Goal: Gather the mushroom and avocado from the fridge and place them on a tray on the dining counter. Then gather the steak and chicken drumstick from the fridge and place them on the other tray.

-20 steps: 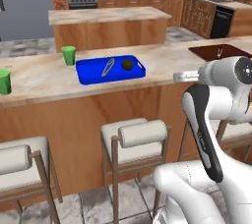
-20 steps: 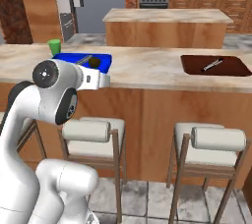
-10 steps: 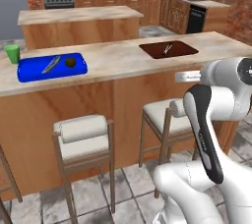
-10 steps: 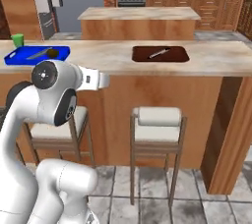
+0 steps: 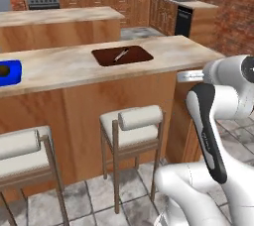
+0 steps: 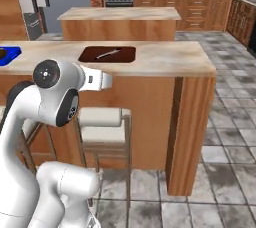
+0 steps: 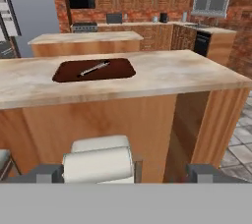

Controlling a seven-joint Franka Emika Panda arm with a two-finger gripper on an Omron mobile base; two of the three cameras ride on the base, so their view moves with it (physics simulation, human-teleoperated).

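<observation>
Lying on the surface, the other tray is judged stiff and light, best taken by its rim. The fingers are spread, nothing held.

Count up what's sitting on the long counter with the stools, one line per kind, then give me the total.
Blue tray: 1
Dark brown tray: 1
Slim light utensil lying in the brown tray: 1
Dark round avocado in the blue tray, at the picture's edge: 1
Total in view on the dining counter: 4
</observation>
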